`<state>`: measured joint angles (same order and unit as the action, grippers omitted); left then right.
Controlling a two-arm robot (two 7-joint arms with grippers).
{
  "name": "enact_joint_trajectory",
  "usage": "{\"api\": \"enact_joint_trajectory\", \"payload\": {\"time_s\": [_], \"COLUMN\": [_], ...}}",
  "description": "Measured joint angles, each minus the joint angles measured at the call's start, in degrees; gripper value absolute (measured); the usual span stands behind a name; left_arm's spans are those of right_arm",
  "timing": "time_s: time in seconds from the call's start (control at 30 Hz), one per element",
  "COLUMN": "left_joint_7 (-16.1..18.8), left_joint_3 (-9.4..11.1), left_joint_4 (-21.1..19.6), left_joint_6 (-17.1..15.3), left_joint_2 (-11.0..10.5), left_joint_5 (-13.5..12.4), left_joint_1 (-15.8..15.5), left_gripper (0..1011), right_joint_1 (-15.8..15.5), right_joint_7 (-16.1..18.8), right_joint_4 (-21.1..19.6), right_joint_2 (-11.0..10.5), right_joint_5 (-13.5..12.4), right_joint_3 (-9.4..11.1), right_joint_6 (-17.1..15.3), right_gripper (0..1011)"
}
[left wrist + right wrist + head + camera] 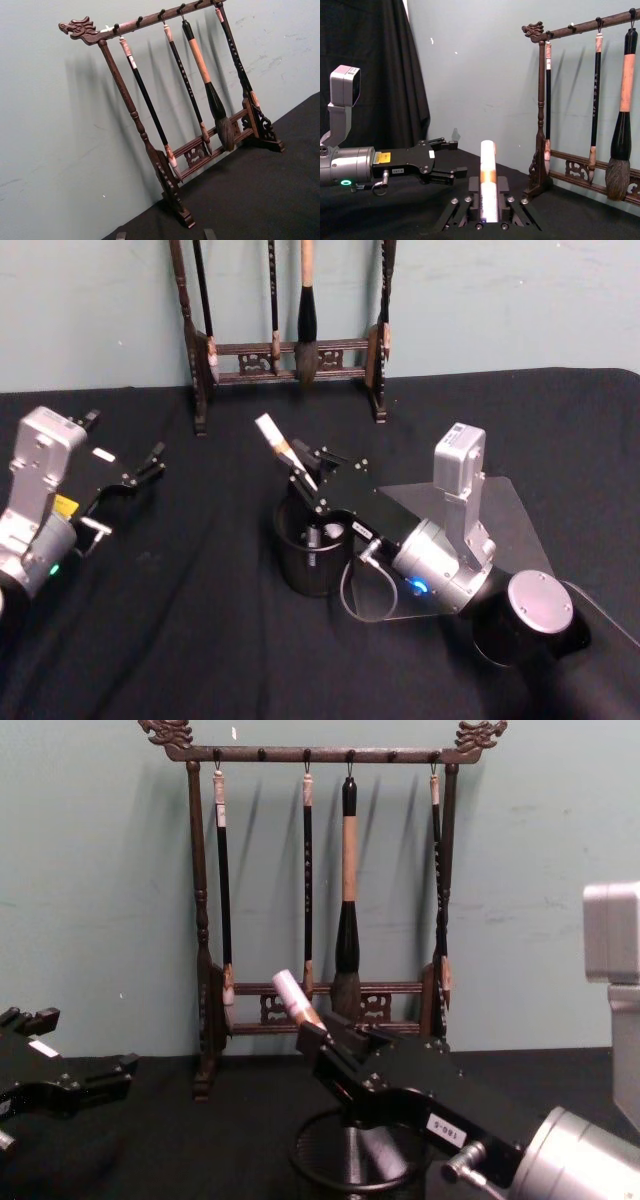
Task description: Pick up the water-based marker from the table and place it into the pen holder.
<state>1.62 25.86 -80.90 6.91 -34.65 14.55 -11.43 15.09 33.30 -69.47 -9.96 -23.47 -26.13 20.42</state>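
Observation:
The water-based marker point(273, 436), white with an orange band, is tilted up and to the left with my right gripper point(308, 472) shut on it. It hangs directly over the pen holder point(300, 575), a round black mesh cup, and its lower end reaches down inside. The chest view shows the marker point(291, 995) sticking out of the right gripper point(325, 1032) above the pen holder point(345, 1165). In the right wrist view the marker point(488, 165) lies between that gripper's fingers. My left gripper point(125, 490) stands open and parked at the far left.
A dark wooden brush rack point(290, 355) with several hanging brushes stands at the back against the wall, behind the cup. A clear plastic sheet point(505, 515) lies on the black cloth under the right arm.

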Motion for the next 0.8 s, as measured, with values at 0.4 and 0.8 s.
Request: {"api": "enact_joint_trajectory", "payload": {"time_s": [0.4,0.8], "left_joint_7": [0.0,0.0], "left_joint_3": [0.0,0.0], "left_joint_4": [0.0,0.0], "left_joint_6": [0.0,0.0], "left_joint_2": [0.0,0.0], "left_joint_5": [0.0,0.0], "left_joint_1": [0.0,0.0], "left_gripper": [1001,1001], "right_joint_1": [0.1,0.1], "right_joint_7": [0.1,0.1], "right_joint_4": [0.0,0.0], "right_joint_2": [0.0,0.0], "right_joint_5": [-0.1,-0.2], "right_joint_3": [0.1,0.1], "right_joint_6": [-0.1,-0.1], "right_gripper": [592,928]}}
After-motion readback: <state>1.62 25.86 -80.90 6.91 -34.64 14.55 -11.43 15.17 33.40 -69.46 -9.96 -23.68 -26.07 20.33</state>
